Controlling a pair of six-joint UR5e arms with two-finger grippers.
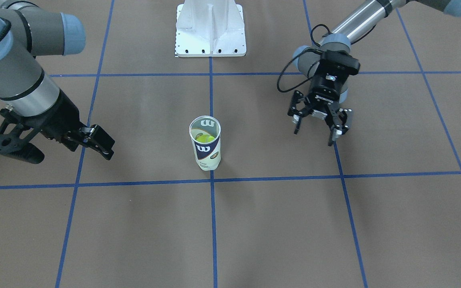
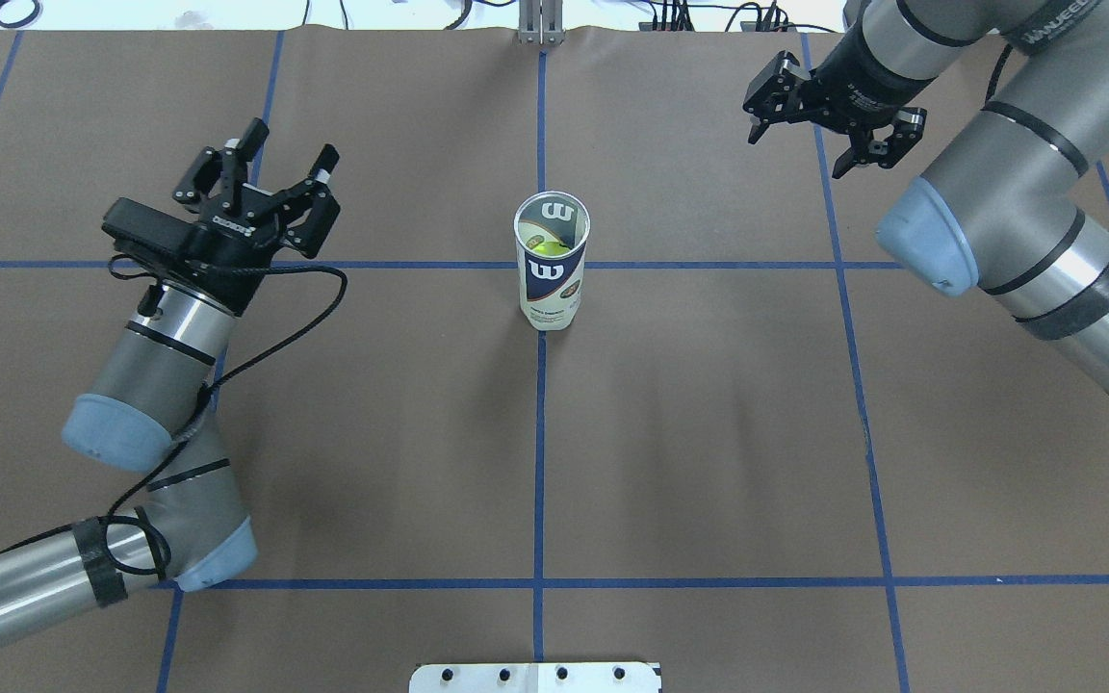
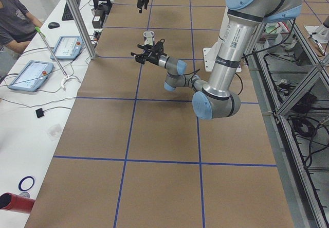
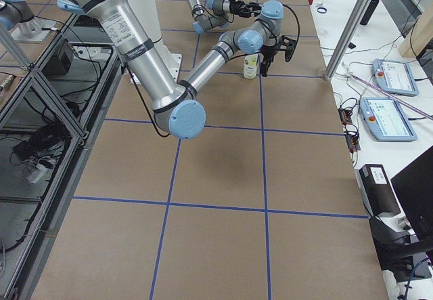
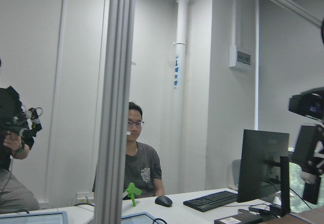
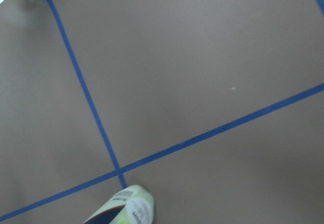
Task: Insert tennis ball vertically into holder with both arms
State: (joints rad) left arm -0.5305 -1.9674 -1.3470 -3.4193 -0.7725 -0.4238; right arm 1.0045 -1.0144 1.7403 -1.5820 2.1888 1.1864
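Observation:
The holder point(image 1: 205, 150), a clear can with a navy-and-white "W" label, stands upright at the table's centre on a blue tape line, its top open. A yellow-green tennis ball point(image 1: 204, 138) lies inside it, also visible from overhead as the tennis ball point(image 2: 547, 248) in the holder point(image 2: 552, 284). My left gripper point(image 2: 290, 154) hovers open and empty, well to the left of the can. Far off on the other side, my right gripper point(image 2: 798, 149) is open and empty too. The right wrist view catches only the holder's end point(image 6: 129, 209) at its bottom edge.
The white base pedestal point(image 1: 210, 32) sits at the robot's edge of the brown, blue-taped table point(image 2: 709, 433). In the exterior left view, a side bench holds tablets point(image 3: 31, 75). A metal post point(image 3: 77, 17) stands by the table edge.

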